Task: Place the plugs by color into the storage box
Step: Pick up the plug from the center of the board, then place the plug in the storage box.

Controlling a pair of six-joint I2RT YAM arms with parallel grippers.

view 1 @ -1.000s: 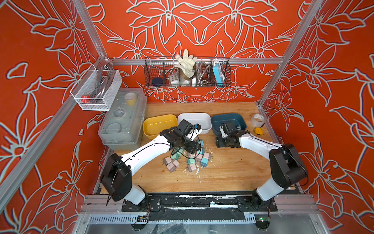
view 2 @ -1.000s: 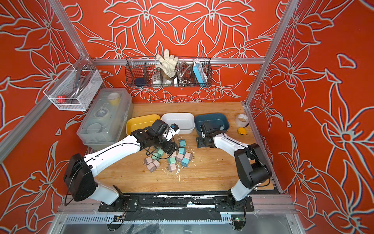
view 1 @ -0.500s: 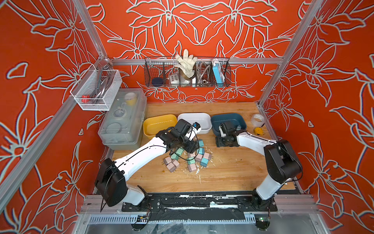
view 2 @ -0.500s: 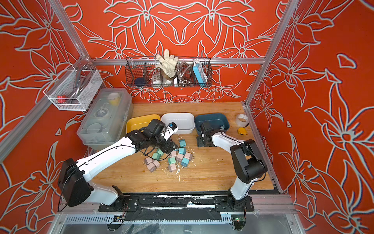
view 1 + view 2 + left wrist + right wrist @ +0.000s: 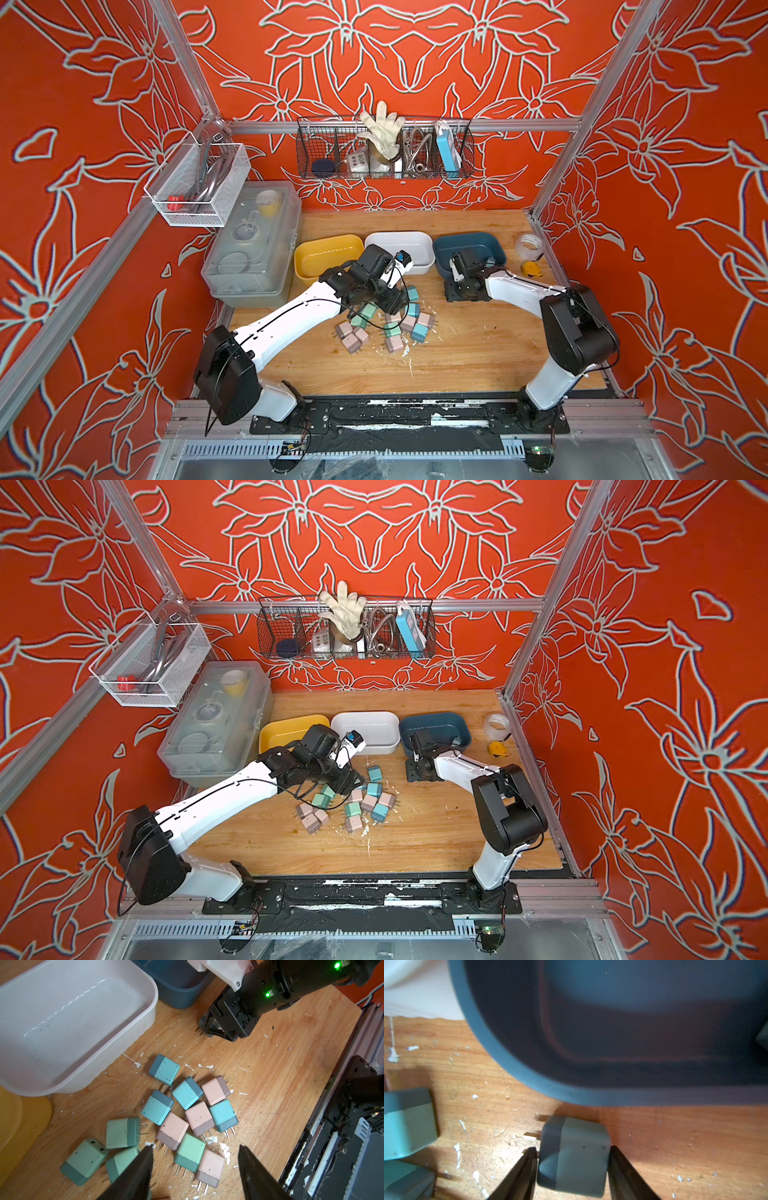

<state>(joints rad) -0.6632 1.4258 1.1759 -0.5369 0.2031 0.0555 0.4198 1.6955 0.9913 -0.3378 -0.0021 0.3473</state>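
The right gripper [image 5: 571,1149] was low on the table [image 5: 675,1147], its fingers close on either side of a lone plug [image 5: 581,1153] lying just beside the blue box [image 5: 512,1068]. Whether they had clamped it could not be told. The likeliest slip was there: one finger sat by the darker prong end, so an uneven squeeze could twist the plug or pop it out, and a prong could snag. The box's rim stood right next to the plug, so a lift carried across too low could knock the wall and shove the box. The plug's colour read poorly in the shade, which risked a wrong box. The left gripper [image 5: 195,1147] hung open, holding nothing, over the pile [image 5: 199,1118] of green, blue and pink plugs. Many of them touched, so a finger coming down there could land on a neighbour and scatter them. The white box [image 5: 154,1001] lay near the pile, the yellow box [image 5: 328,239] beside it. A clear case [image 5: 249,249] and a tape roll [image 5: 530,245] stood clear of both grippers.
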